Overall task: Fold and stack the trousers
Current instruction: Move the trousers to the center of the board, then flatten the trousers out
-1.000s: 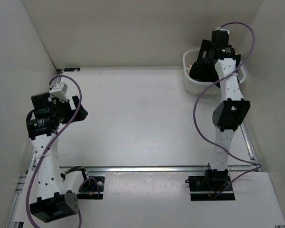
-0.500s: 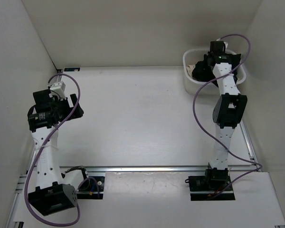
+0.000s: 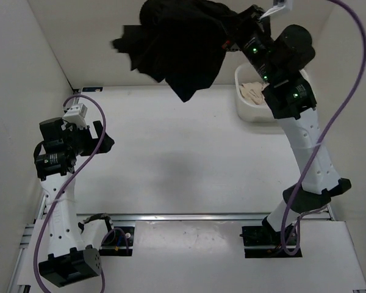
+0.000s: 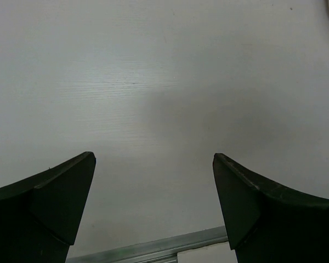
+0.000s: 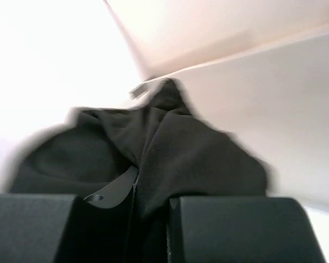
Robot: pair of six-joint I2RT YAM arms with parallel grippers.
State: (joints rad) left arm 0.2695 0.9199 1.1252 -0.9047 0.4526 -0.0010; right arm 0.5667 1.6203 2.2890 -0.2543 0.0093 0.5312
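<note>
Top external view: at left, the left gripper (image 3: 104,141) gapes wide, holding nothing, over the white table (image 3: 183,159) between white walls (image 3: 24,73). At upper centre the trousers (image 3: 177,43) hang bunched from the right gripper (image 3: 229,38), which is clamped on them, with a white bin (image 3: 250,111) at upper right.

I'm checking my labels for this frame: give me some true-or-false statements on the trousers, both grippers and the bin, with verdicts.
1. The right gripper is shut on the trousers. True.
2. The trousers lie flat on the table. False: they hang bunched from the raised gripper, above the table.
3. The left gripper is open and holds nothing. True.
4. The bin is empty. False: light cloth lies in it.
</note>
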